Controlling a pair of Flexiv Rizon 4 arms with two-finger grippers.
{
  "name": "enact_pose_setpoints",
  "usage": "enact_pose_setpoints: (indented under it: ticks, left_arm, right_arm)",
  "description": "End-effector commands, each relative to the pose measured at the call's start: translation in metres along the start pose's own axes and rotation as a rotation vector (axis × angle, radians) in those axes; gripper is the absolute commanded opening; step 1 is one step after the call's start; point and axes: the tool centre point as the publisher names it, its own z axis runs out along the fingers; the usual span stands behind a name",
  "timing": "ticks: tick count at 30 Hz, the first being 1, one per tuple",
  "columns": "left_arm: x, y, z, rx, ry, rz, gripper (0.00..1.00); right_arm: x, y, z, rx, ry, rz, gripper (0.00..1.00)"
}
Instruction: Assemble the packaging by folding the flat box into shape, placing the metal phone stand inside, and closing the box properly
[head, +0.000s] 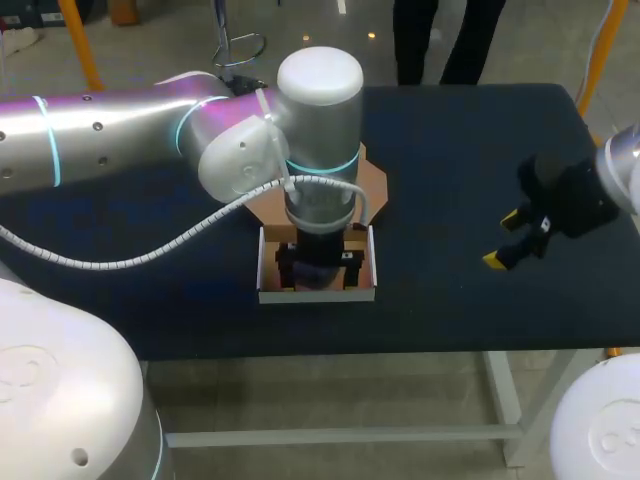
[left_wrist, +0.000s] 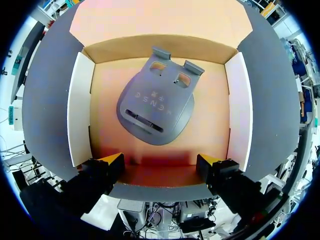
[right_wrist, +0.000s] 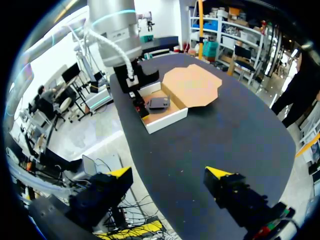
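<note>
Left wrist view: is the phone stand (left_wrist: 156, 107) in yet?

— Yes. It lies flat on the brown floor of the box (left_wrist: 80, 110), toward the far wall, with its two hooked ends pointing far. Nothing else is in there with it.

— And the left gripper (left_wrist: 160, 162)?

— It is down at the near wall, jaws spread wide and holding nothing. The stand sits ahead of the fingers, not between them, and neither tip touches it.

— So what's left is closing?

— That's my reading. The lid (right_wrist: 192, 85) lies flat on the table (head: 450, 150) beyond the far wall, hinged there and fully folded back. The white side walls stand upright.

— How would you go about it?

— First lift the left arm straight up, so the yellow tips clear the near wall without dragging the box. Then get under the lid's far edge and swing it over toward the near side. A light hold on one wall would stop the box sliding as the lid comes down.

— Could the right gripper (right_wrist: 169, 174) give that hold?

— It could. It hangs over bare table well to the right, jaws apart and empty. The risk I see is the lid catching a side wall and pushing it inward, so bring it down squarely.
</note>
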Motion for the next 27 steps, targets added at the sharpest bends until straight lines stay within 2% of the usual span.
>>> enact_pose_setpoints:
  ticks: [1, 8, 11, 20, 27]
  left_arm:
    - [-0.002, 0.01, -0.001, 0.011, -0.002, 0.001, 1.0]
    - [-0.002, 0.015, 0.0, 0.013, -0.004, -0.003, 1.0]
    - [-0.002, 0.012, -0.004, 0.041, 0.001, -0.006, 1.0]
    - [-0.007, 0.009, -0.046, 0.15, 0.046, 0.035, 1.0]
    - [-0.021, 0.006, -0.071, 0.202, 0.097, 0.093, 1.0]
  right_arm:
    - [0.0, 0.0, -0.001, -0.002, 0.003, -0.001, 1.0]
    - [0.0, 0.0, -0.001, -0.002, 0.003, -0.001, 1.0]
    - [0.0, 0.0, -0.001, -0.002, 0.003, -0.001, 1.0]
    - [0.0, 0.0, -0.001, -0.002, 0.003, -0.001, 1.0]
    - [0.0, 0.0, -0.001, -0.002, 0.003, -0.001, 1.0]
